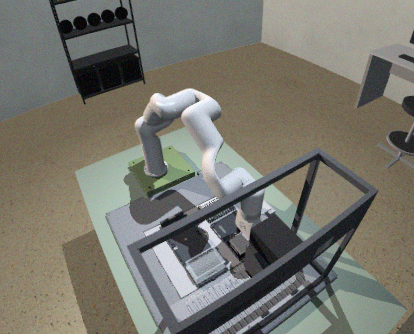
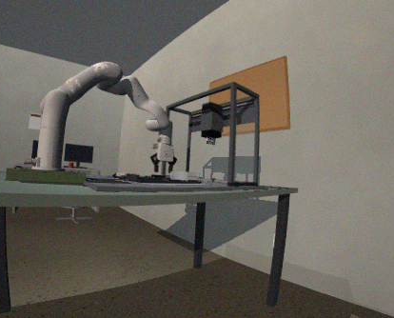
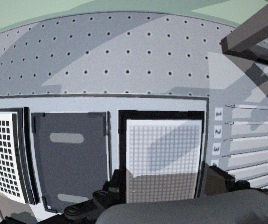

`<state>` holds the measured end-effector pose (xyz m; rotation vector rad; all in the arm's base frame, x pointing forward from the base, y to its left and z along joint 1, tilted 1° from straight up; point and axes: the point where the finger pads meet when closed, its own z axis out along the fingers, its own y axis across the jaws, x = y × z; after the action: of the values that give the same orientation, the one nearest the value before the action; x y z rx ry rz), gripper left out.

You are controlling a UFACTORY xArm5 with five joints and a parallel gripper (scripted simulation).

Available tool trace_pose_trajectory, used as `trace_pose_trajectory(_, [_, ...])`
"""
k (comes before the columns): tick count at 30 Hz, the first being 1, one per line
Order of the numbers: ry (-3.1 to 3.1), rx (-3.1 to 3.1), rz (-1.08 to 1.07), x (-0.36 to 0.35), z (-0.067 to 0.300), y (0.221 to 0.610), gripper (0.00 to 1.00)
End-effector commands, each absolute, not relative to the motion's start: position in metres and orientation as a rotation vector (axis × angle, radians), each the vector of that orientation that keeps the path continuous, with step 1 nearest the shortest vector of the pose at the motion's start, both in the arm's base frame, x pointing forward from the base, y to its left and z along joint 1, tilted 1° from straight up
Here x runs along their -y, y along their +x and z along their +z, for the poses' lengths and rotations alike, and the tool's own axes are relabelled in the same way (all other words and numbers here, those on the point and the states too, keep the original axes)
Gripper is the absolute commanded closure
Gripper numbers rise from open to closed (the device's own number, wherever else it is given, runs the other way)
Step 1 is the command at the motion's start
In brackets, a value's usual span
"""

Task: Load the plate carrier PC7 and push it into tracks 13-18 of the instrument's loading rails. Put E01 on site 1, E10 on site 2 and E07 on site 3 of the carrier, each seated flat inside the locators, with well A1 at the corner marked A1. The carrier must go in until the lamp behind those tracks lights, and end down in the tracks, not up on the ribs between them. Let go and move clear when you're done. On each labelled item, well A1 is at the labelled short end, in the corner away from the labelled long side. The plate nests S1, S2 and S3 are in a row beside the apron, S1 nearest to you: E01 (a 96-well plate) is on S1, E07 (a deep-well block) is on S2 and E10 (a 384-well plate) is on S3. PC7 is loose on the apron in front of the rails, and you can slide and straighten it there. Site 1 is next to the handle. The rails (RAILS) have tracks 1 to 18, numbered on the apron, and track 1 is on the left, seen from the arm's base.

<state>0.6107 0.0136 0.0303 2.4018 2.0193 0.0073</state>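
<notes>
My gripper is open and empty, a little above the nests, with its fingers at either side of E10. E10, a pale fine-grid plate, sits in nest S3, closest to the rails. Nest S2 is empty, dark with pale slots. E01, white with a coarse grid of dark wells, sits in nest S1. A clear, tall block, which looks like E07, stands on the rail end of the dark carrier PC7. The rest of the carrier looks bare. A1 corners are not readable.
The rails run beyond the apron, with track numbers 1 to 3 readable in the wrist view. A dark gantry frame spans them, and its black head hangs high near the arm.
</notes>
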Motion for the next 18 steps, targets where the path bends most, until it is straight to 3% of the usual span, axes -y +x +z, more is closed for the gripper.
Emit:
trace_pose_trajectory(1, [2.411, -2.027, 0.032, -0.014, 0.032, 0.612, 0.0])
trace_pose_trajectory(18, [2.411, -2.027, 0.032, -0.014, 0.022, 0.612, 0.0])
